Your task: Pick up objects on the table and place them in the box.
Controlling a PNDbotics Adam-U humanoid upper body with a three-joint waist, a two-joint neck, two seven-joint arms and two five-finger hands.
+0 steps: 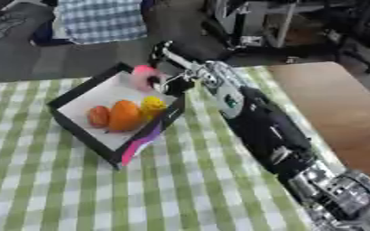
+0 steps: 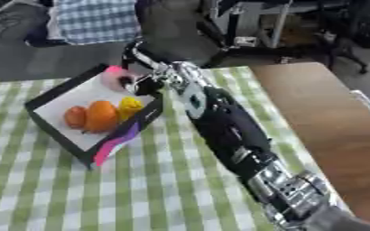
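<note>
While the right robot hand [image 1: 166, 74] grips a pink object [image 1: 145, 74], box [image 1: 77, 121] contents (orange [image 1: 125, 115], yellow [image 1: 152, 107]).

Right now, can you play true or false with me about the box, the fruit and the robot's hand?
1. The box stands on a green-and-white checked cloth. True.
2. The box is empty. False: an orange piece, a smaller reddish-orange piece and a yellow piece lie inside.
3. The right hand reaches over the box's far corner beside a pink thing. True; whether its fingers hold the pink thing cannot be told.
4. The arm comes in from the left side. False: it comes from the lower right, so it is the right arm.
5. The left hand rests on the cloth. False: it shows in neither view.
</note>
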